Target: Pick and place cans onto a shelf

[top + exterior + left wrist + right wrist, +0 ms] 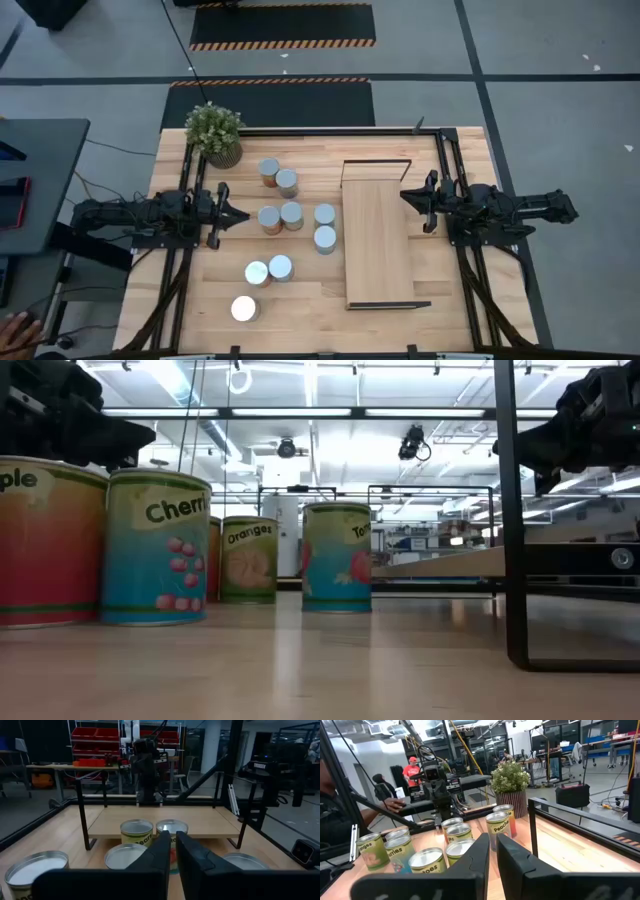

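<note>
Nine cans stand upright on the wooden table, left of the shelf (378,240): two near the plant (278,177), several in the middle (291,215) and three toward the near edge (257,274), one of them with a bright white top (244,309). The shelf is a long light-wood board on a black frame, and nothing stands on it. My left gripper (243,214) is shut and empty, hovering left of the middle cans (136,827). My right gripper (404,195) is shut and empty above the shelf's right edge, pointing at the cans (460,832).
A potted plant (214,133) stands at the table's far left corner. Black rails (455,160) run along both sides of the table. In the low view the shelf's black leg (510,510) stands right of the cans (155,545). A person (412,770) stands in the room beyond.
</note>
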